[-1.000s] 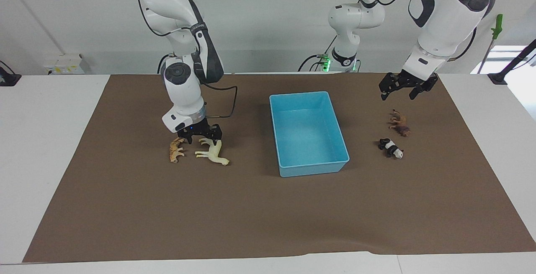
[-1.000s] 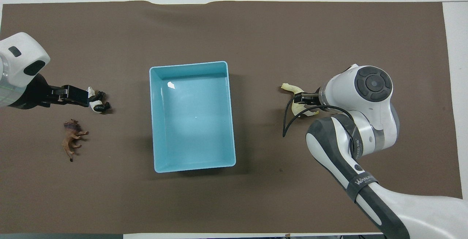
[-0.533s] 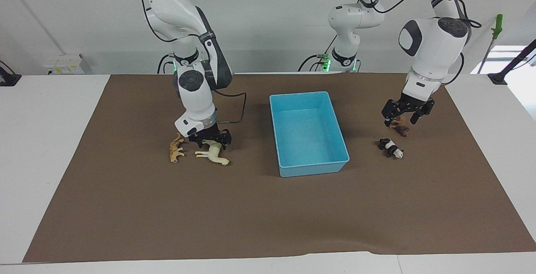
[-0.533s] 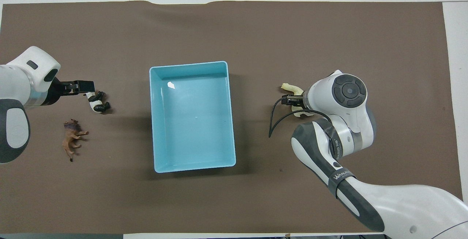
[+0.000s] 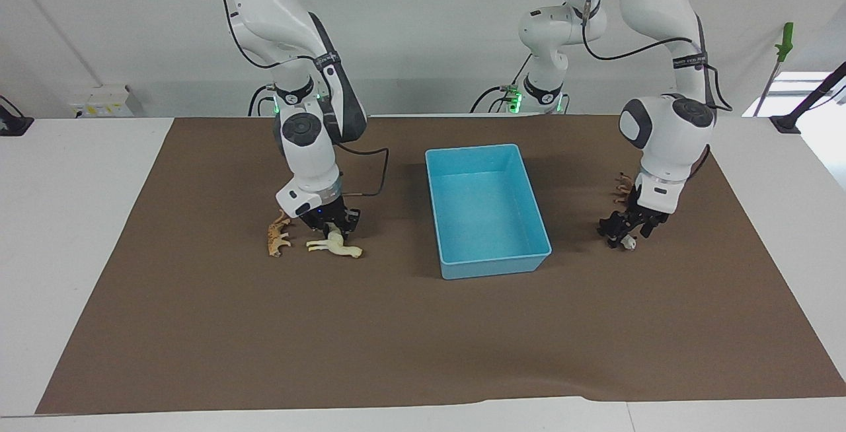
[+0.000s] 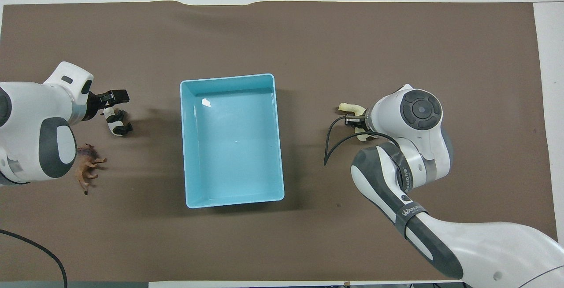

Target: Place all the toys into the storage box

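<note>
- Right gripper [image 5: 334, 222]: down on the cream horse [image 5: 336, 246]; finger state cannot be told.
- Left gripper [image 5: 624, 228]: fingers spread above the panda [image 6: 115, 123] beside the storage box [image 5: 492, 261].

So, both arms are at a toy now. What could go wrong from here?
1. The right gripper is low over the white horse, with the spotted cat close beside it; it may knock the cat.
2. The left gripper covers most of the panda, so a poor hold could drop it short of the blue box.
</note>
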`<state>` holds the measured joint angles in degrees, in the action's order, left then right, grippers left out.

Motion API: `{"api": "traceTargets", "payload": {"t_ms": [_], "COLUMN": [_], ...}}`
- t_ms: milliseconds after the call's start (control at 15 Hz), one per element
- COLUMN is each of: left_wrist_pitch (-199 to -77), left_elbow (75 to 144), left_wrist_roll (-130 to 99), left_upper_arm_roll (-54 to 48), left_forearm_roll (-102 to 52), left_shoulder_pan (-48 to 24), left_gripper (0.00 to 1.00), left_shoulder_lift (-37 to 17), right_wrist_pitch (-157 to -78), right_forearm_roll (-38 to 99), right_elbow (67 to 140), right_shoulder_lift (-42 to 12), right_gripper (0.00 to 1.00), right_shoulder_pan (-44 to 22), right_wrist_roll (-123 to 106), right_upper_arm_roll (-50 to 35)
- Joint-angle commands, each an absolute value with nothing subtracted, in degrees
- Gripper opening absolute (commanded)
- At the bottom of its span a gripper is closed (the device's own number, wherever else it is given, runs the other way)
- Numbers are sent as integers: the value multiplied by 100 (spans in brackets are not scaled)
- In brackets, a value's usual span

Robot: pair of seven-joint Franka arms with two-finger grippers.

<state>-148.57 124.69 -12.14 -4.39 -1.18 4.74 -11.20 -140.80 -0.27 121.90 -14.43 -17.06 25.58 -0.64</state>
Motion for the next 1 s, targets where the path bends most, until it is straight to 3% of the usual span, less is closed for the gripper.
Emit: {"api": "traceTargets", "payload": {"t_ms": [0,133,200,333,467,933], "left_wrist_pitch": [-15090,-15082,-15082,-15082,-15073,-15029], "left_elbow": [12621,12639,12647,12691,12761,12779], "left_wrist_roll": [-1327,-1318,-1310,-1309,-1248,-1230], "left_upper_arm_roll": [-431,-431,-431,-431,-431,-431], "left_forearm_roll": [-123,-123,-123,-123,-123,-106], "left_shoulder_pan": [475,475,475,466,483,536], "left_gripper": [100,100,100,100,100,100], "left_shoulder_lift": [-1247,-1318,-1310,-1310,-1310,-1310], "right_wrist_pitch": [-14055,-12936,-12015,-10912,-10670,-11029], "right_forearm_roll": [-26,-9,-17,35,87,53], "right_elbow": [12051,11089,10126,8550,7842,7163], "right_shoulder_lift": [-1459,-1468,-1703,-2230,-2521,-3435], "right_gripper": [0,0,0,0,0,0], "right_shoulder_pan": [-1802,-2064,-2170,-2512,-2951,-4235], "right_wrist_roll": [2654,2863,3161,3584,4058,5079], "right_upper_arm_roll": [-62,-62,-62,-62,-62,-18]}}
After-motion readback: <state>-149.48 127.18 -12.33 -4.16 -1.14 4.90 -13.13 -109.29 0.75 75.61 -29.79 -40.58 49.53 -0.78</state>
